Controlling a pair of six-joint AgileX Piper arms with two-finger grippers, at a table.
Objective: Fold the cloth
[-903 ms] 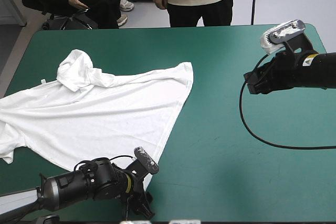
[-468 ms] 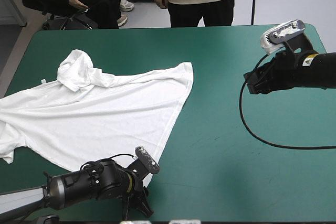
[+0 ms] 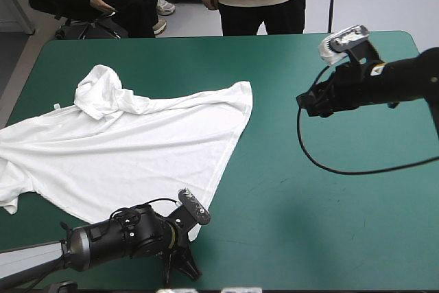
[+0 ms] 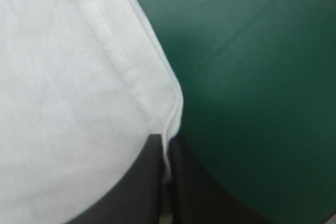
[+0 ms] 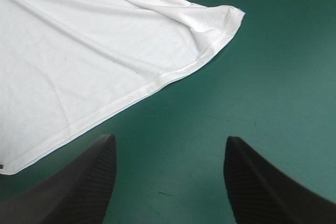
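Worktop with teal-green cover, level, filling most of the high view. Its left half carries the white short-sleeved fabric T-shirt, spread largely flat and extending toward the worktop's left edge. A bunched fold is noted at the far-left part of the garment. The T-shirt tapers to one corner near the worktop's near edge and to a second corner toward the middle of the worktop. The left pincer, of two broad black fin-shaped fingers, is at the near corner. Its wrist view shows this left pincer closed together on the stitched hem of the T-shirt, the white sheet passing between the fingers, with bare cover just beside it. The right pincer is over the worktop's right half toward the far edge, well apart from the T-shirt. In its own wrist view the right pincer stands with fingers apart, only bare cover between them. The garment's second corner lies ahead of it, hem flat on the cover.
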